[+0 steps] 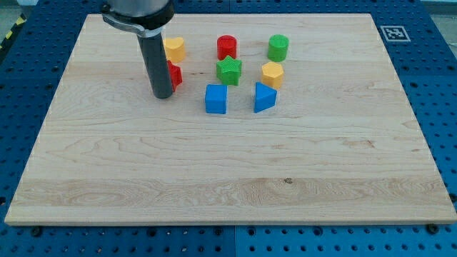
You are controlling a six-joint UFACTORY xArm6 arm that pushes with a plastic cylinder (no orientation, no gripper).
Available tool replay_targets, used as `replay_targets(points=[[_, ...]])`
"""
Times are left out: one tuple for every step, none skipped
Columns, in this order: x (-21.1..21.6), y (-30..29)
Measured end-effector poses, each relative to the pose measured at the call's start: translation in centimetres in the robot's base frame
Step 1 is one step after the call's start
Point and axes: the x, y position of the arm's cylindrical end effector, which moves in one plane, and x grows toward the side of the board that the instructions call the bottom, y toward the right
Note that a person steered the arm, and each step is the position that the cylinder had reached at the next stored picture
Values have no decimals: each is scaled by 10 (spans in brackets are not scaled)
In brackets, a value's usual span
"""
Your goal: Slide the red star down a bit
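Pale wood makes up the bench, a large board lying on a blue perforated surface that frames it on all sides. A black and white marker tag sits near the board's top right corner.

The next largest thing is the arm's dark rod, coming down from the view's top left. My tip rests on the board just at the view's left of a red block. There is no gripper here, only this rod, so nothing is spread or pinching.

Eight small blocks cluster in the upper middle of the board. The red star is mostly hidden behind the rod, so its star shape is a guess from the sliver that shows. Just above it is a yellow block. To the right come a red cylinder, a green cylinder, a green star, a yellow hexagon-like block, a blue cube and a blue wedge-shaped block.

As for progress, the red star sits close under the yellow block, level with the middle row. Judging by this, the downward slide looks barely begun, and my tip is beside the star, not above it.
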Motion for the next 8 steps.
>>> replay_targets(points=[[0,0],[-9,0],[-13,0],[2,-26],[21,-62],[25,-71],[25,-71],[-12,-71]])
